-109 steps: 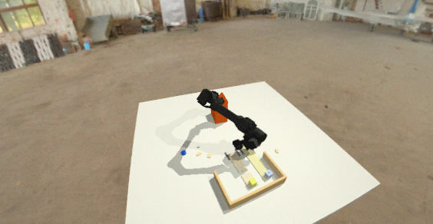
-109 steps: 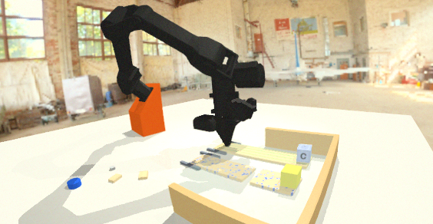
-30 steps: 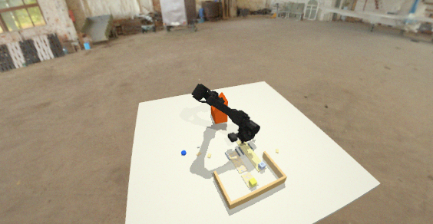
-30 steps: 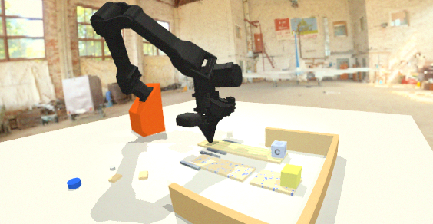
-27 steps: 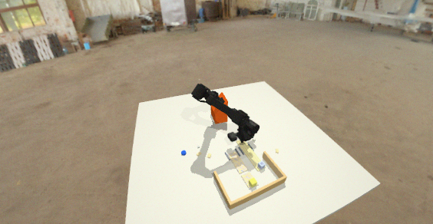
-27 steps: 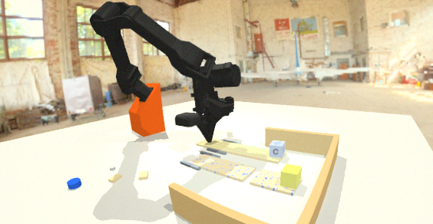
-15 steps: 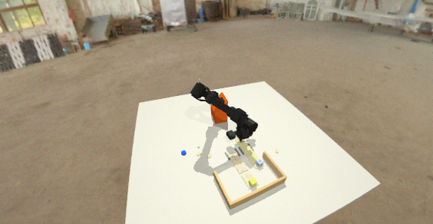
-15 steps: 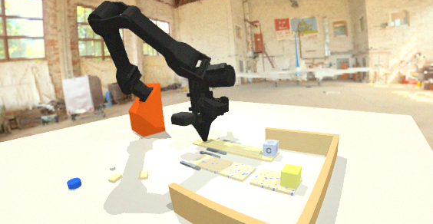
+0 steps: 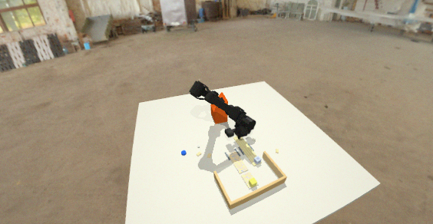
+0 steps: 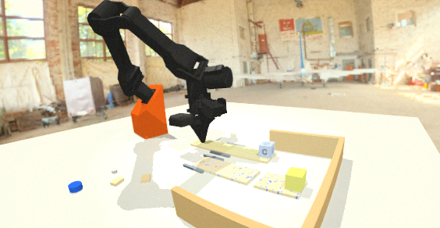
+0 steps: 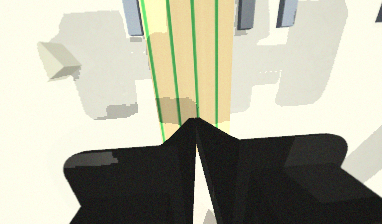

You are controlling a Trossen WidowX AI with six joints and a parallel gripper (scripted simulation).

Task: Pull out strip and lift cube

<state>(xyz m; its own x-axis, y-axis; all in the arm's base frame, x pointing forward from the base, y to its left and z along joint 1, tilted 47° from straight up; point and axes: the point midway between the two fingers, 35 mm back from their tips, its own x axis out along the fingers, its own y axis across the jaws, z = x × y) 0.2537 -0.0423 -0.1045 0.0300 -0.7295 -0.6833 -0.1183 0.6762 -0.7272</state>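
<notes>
Pressing its tip down on the near end of the green-lined strip (image 10: 230, 150), the gripper (image 10: 202, 139) has its fingers together with nothing between them. The strip lies in one piece on the white table (image 10: 374, 144), its far end carrying the pale cube marked C (image 10: 266, 149) just inside the open side of the wooden three-sided frame (image 10: 331, 167). Beside it lies the blue-speckled strip in separate pieces (image 10: 238, 172), bearing a yellow cube (image 10: 295, 179).
</notes>
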